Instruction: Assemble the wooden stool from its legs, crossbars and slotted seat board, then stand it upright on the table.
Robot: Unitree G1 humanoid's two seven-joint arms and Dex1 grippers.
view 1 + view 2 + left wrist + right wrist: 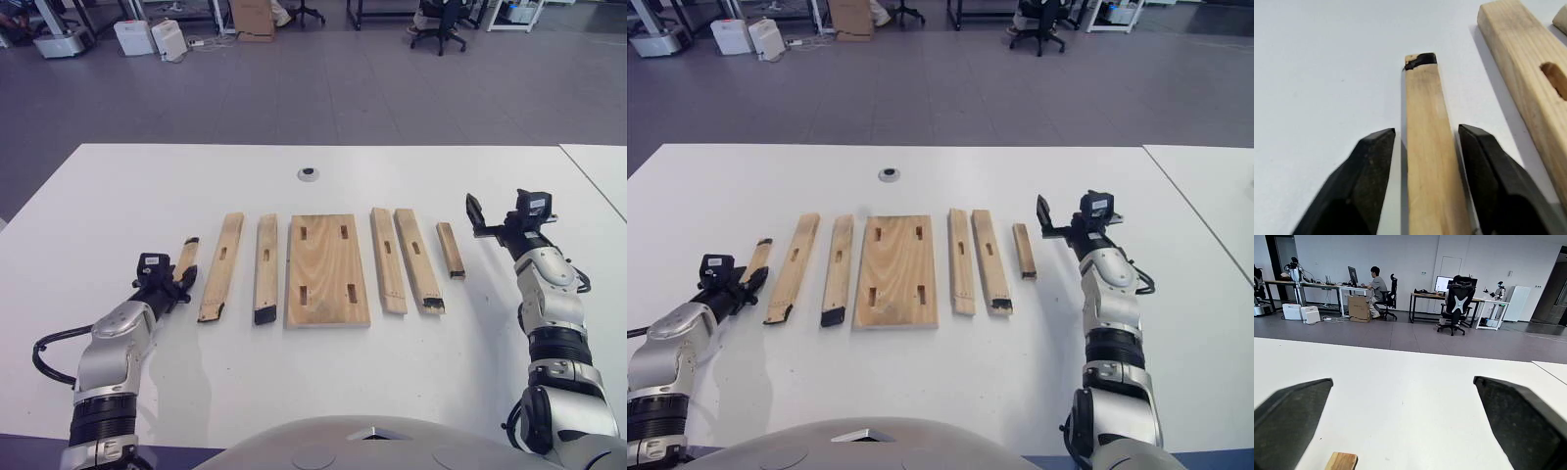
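White table [118, 186]: wrist views show left fingers [1361, 186] straddling a crossbar [1425, 147] (not clamped), right fingers [1288, 416] spread, empty.

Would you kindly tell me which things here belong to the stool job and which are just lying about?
Job: seat board; legs; left crossbar, inside the open left claw; right crossbar; open right claw.
Lying about: grommet; cardboard box; office chair.

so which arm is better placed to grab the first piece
Left, probably: the left gripper straddles the left crossbar, open; the right gripper is open beside the right crossbar, around nothing.
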